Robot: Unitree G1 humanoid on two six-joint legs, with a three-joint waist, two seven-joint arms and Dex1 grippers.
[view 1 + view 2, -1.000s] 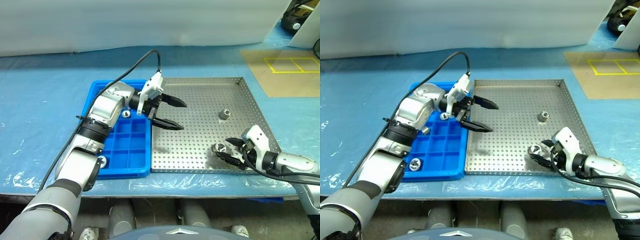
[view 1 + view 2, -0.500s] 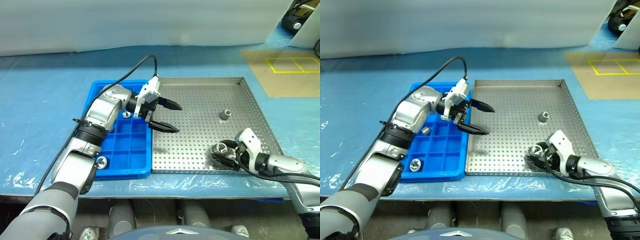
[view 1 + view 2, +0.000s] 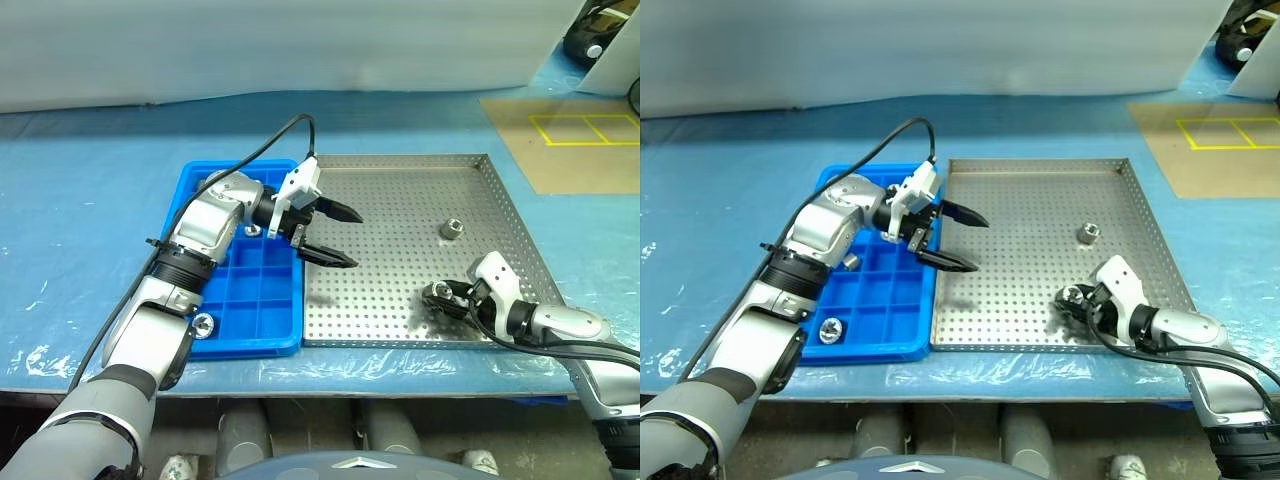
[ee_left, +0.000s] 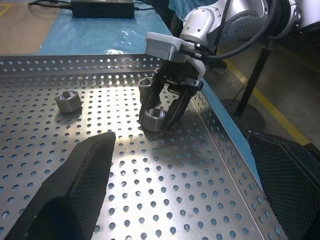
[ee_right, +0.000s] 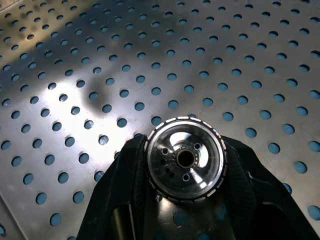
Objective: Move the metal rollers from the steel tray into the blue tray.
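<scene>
The steel tray (image 3: 410, 158) lies at centre right, with the blue tray (image 3: 265, 300) against its left side. My right gripper (image 3: 441, 297) is low over the steel tray's front right part, shut on a metal roller (image 5: 185, 159) that sits between its two fingers; the left wrist view shows that roller (image 4: 152, 119) at the tray floor. Another roller (image 3: 452, 228) stands free farther back in the steel tray. Three rollers (image 3: 203, 323) (image 3: 254, 229) lie in blue tray compartments. My left gripper (image 3: 345, 237) hovers open and holding nothing over the steel tray's left part.
Both trays rest on a table under a blue cover (image 3: 90, 200), whose front edge runs just below the trays. A black cable (image 3: 260, 135) arcs over the blue tray from my left wrist. A brown patch with yellow tape (image 3: 585, 130) lies at the back right.
My right gripper has gone from open around the front roller to shut on it. The left arm has stayed in place, still open.
</scene>
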